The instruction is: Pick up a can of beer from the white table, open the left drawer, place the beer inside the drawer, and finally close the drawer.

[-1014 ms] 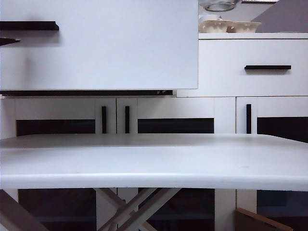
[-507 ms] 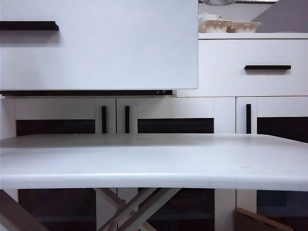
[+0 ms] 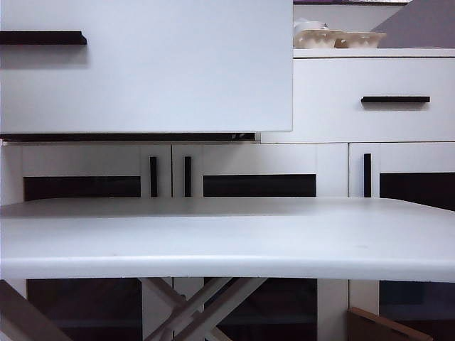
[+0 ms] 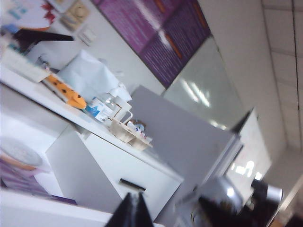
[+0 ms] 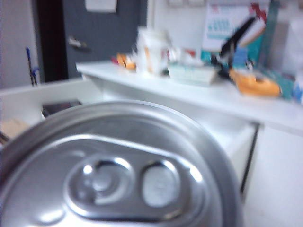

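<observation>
A: What fills the exterior view?
B: The white worktop (image 3: 227,238) spans the foreground, nothing standing on the part that shows. Behind it is the white cabinet (image 3: 320,163), and the left drawer (image 3: 146,67) stands pulled out toward the camera, its front much larger than the right drawer (image 3: 373,99), which sits flush. Neither arm appears in that view.

A: Where is the can of beer?
B: In the right wrist view, the can of beer (image 5: 118,175) fills the lower frame, lid and pull tab facing the camera, right against the right gripper (image 5: 120,208). The fingers themselves are hidden behind it, so I cannot tell whether they are clamped on it. Beyond the can, the open drawer interior shows.

A: And the left gripper?
B: The left gripper (image 4: 133,213) points slightly upward. Its fingers (image 4: 128,215) are clenched together, grasping nothing.
</observation>
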`<state>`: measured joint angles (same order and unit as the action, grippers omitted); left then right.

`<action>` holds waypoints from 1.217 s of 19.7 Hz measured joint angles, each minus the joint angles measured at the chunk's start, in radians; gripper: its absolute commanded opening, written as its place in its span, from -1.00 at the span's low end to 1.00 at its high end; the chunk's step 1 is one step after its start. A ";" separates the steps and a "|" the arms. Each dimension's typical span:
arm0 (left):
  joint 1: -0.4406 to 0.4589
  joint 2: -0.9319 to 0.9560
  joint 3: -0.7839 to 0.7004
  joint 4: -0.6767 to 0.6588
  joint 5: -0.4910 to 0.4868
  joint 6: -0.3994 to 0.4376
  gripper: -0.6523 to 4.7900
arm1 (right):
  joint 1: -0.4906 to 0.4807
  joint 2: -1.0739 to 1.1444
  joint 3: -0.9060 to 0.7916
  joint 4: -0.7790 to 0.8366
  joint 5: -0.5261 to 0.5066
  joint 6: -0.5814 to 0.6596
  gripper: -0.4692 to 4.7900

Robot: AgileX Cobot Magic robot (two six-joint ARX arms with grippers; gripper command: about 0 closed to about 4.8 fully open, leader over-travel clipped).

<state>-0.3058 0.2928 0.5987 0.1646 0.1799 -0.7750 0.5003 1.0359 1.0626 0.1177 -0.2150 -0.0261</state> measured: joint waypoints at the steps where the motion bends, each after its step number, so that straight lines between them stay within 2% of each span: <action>1: 0.000 0.021 0.030 -0.024 0.021 0.024 -0.78 | 0.000 0.012 0.019 0.000 -0.003 0.000 -0.07; 5: 0.000 0.201 0.238 -0.128 0.114 0.185 -0.78 | -0.001 0.082 0.130 -0.054 -0.007 0.004 -0.07; 8: 0.000 0.320 0.385 -0.203 0.144 0.279 -0.78 | -0.001 0.131 0.221 -0.105 -0.014 0.010 -0.07; 11: 0.000 0.417 0.470 -0.214 0.255 0.304 -0.78 | -0.001 0.219 0.328 -0.163 -0.016 0.030 -0.07; 14: 0.000 0.422 0.486 -0.234 0.266 0.341 -0.78 | -0.001 0.289 0.403 -0.190 -0.085 0.033 -0.07; 16: 0.000 0.476 0.575 -0.291 0.262 0.363 -0.78 | 0.001 0.339 0.459 -0.201 -0.102 0.045 -0.07; 18: 0.000 0.550 0.691 -0.397 0.258 0.413 -0.78 | 0.000 0.391 0.510 -0.199 -0.101 0.047 -0.07; 21: 0.000 0.699 0.930 -0.697 0.222 0.541 -0.78 | 0.000 0.454 0.562 -0.201 -0.117 0.048 -0.07; 24: 0.000 0.790 1.084 -0.827 0.178 0.647 -0.78 | 0.000 0.494 0.585 -0.199 -0.143 0.048 -0.07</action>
<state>-0.3058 1.0828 1.6829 -0.6624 0.3580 -0.1284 0.5007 1.5299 1.6474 -0.0814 -0.3576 0.0219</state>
